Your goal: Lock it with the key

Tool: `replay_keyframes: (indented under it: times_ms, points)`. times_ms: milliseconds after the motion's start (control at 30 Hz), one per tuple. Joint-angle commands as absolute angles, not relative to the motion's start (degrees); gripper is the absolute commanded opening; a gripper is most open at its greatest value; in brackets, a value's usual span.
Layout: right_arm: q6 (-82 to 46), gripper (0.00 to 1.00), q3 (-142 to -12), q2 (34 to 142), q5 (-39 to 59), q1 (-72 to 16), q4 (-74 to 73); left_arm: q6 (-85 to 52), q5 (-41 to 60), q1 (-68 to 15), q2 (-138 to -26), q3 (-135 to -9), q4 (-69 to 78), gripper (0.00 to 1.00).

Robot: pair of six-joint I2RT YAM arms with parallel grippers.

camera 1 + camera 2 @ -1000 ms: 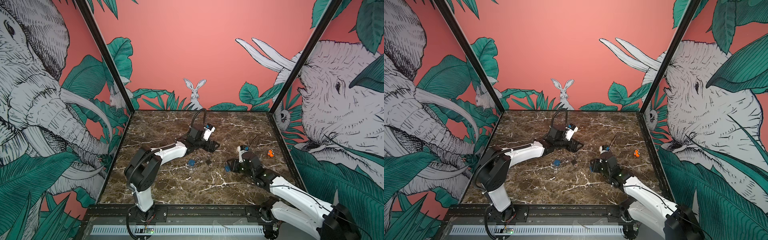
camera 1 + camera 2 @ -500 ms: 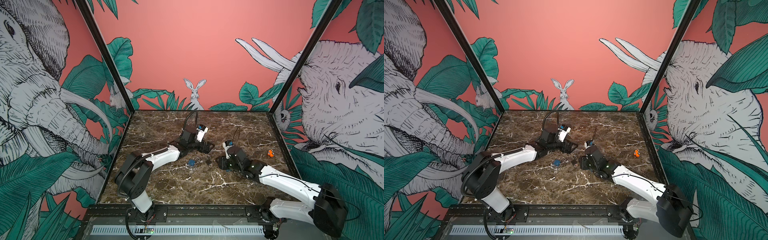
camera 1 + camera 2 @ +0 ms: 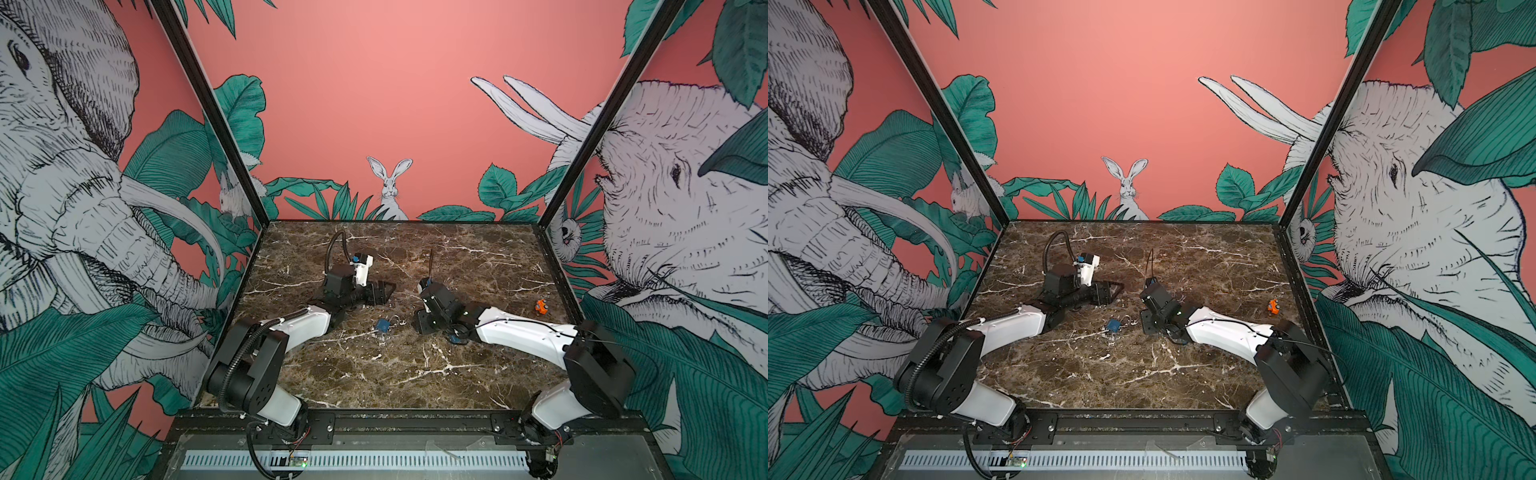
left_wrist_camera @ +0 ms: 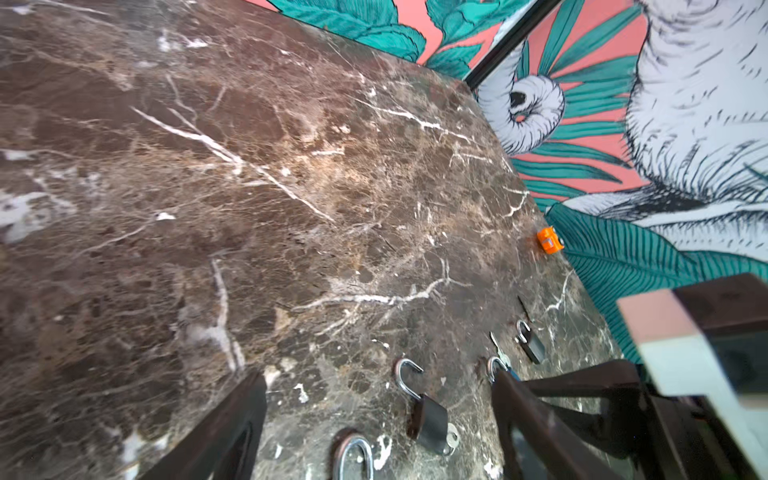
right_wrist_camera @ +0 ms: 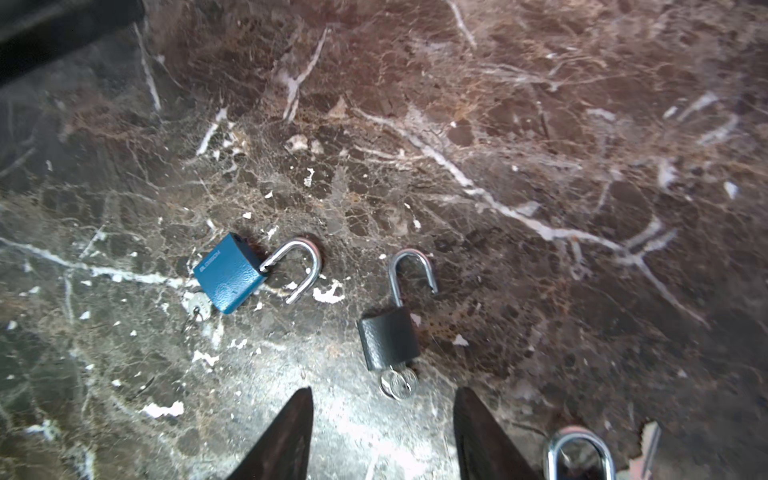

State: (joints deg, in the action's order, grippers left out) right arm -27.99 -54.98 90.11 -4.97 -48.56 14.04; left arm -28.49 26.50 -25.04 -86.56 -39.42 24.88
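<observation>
Hovering low over the marble table (image 3: 374, 374), the right gripper (image 5: 382, 397) points at a black padlock (image 5: 388, 338) that lies flat just ahead of its tips; the jaws stand partly apart and hold nothing. The lock's shackle (image 5: 411, 270) is swung open, and a key (image 5: 398, 384) sticks out of its base, at the end nearest the gripper and short of both fingertips. Near it on the stone lies a blue padlock (image 5: 230, 272), also unlatched, with a second key (image 5: 198, 305) in its base; both top views show this blue lock on the table between the two arms, just in front of the left one. The left gripper (image 3: 384, 291) sits farther back on the table and reaches toward the middle, its jaws spread wide and empty; in its wrist view the black padlock lies on the table beyond the gap between its fingers (image 4: 232, 428). A third shackle (image 5: 579, 453) shows at the edge of the right wrist view, its body cut off by the frame. An orange toy car (image 3: 540, 306) stands well apart from the locks, close to the right wall.
</observation>
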Motion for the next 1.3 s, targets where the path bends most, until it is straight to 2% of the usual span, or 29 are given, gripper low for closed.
replay_keyframes:
  times_ms: [0, 233, 633, 1267]
  points:
    - [-21.99, 0.53, -58.26, 91.23, -5.87, -48.96, 16.4, -31.09, 30.56, -24.88, -86.05, -38.63, 29.38, 0.85]
    - [-16.37, 0.55, -62.54, 96.57, -7.79, -48.96, 21.23, -29.45, 30.14, -24.85, -85.3, -38.41, 27.38, 0.85]
    - [-16.47, 0.54, -63.39, 101.88, -6.16, -48.95, 21.1, -29.72, 30.84, -24.61, -85.78, -37.62, 28.19, 0.85]
    - [-17.66, 0.44, -63.36, 105.69, -5.06, -48.93, 20.21, -29.23, 31.37, -24.62, -86.22, -38.14, 27.21, 0.84]
